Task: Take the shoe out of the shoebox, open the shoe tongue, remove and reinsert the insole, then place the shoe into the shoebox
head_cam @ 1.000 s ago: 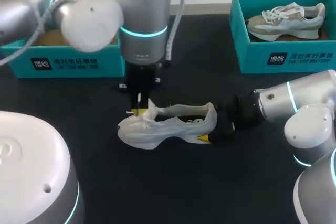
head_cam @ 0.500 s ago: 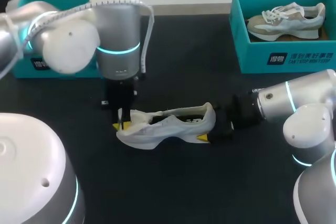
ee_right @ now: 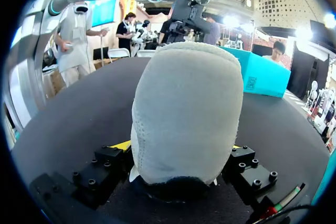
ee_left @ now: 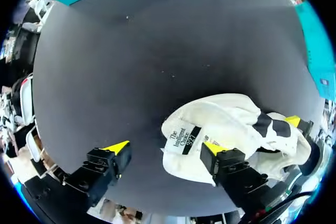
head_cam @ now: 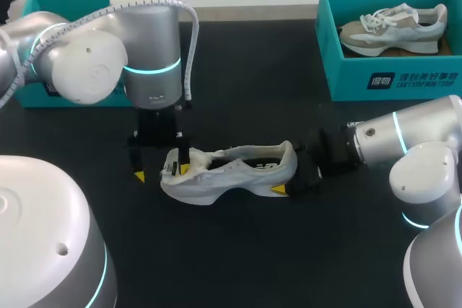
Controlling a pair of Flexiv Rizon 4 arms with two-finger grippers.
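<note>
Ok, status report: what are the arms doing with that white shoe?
Right fingers shut on white shoe, heel end. Left fingers open at toe end, tongue between them. Other shoe in shoebox, clear.

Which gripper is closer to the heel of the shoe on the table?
Right. The right gripper has the heel between its fingers, touching it on both sides. The left gripper is at the toe end, open, one finger over the tongue, the other off the shoe.

The white mesh sports shoe [head_cam: 238, 174] has a black lining and a white tongue label crossed by a black bar. It shows against the matte black table [head_cam: 253, 250]. The teal cardboard shoebox [head_cam: 393, 81] carries a dark label and a beige-and-white sneaker [head_cam: 393, 28]; the left gripper [head_cam: 160, 173] is black, yellow-tipped.
</note>
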